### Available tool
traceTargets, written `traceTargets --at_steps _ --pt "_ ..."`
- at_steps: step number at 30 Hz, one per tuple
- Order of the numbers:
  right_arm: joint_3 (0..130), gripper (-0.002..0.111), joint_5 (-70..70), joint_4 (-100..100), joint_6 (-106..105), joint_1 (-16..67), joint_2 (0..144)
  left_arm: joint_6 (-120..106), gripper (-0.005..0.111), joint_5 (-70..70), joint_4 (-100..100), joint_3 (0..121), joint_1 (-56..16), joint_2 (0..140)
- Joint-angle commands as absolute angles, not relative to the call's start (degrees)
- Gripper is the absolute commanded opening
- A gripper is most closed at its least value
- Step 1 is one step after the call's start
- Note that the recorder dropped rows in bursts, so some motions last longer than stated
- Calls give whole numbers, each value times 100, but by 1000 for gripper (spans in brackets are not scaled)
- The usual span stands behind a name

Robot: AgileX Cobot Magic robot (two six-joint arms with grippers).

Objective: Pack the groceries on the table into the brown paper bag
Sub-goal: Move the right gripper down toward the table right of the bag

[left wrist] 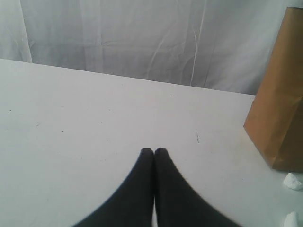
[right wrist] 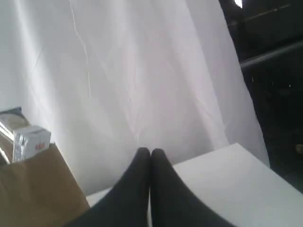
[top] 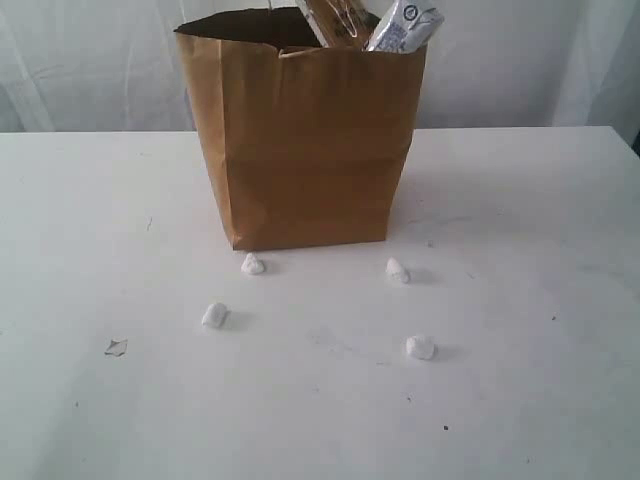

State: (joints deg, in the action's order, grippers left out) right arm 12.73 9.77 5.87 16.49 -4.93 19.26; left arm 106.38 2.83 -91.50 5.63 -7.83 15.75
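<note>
Packing, as we judge it, near its end. We see the brown paper bag (top: 305, 150) upright mid-table (top: 520, 400), a small white-blue carton (top: 405, 25) and a brownish windowed pack (top: 335, 20) poking above its rim; what lies deeper is hidden. No grocery shows on the tabletop, only four white lumps (top: 253, 264) before the bag. The left gripper (left wrist: 154, 152) and right gripper (right wrist: 150, 152) are both closed, holding nothing.

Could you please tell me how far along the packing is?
Apparently finished: packs poke out of the brown paper bag, and no groceries show on the table. Nothing is in hand: left end effector and right end effector are shut, empty. Only small white lumps lie there.
</note>
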Motion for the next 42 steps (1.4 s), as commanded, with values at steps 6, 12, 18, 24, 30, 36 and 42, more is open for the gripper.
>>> traceTargets --at_steps 6,12,18,24,30,36,42 --pt "1142 0 2567 -85 1782 -114 2698 10639 0 318 -9257 589 -812 1594" --pt "1142 0 1832 -98 1782 -114 2709 10639 0 329 -9257 589 -812 1594" --pt "1142 0 2840 -298 1677 -114 2979 10639 0 329 -9257 589 -812 1594" --pt "1525 0 3194 -298 1676 -114 3424 10639 0 329 -9257 589 -812 1594" --pt "2433 0 2971 -298 1816 -114 3718 10639 0 328 -9203 188 -812 1594" --pt "2973 0 2727 -1117 2117 -114 4807 10639 0 462 -9350 0 -812 1594" --pt "3011 0 1532 -1529 1642 -114 6334 10639 0 498 -9362 0 -812 1594"
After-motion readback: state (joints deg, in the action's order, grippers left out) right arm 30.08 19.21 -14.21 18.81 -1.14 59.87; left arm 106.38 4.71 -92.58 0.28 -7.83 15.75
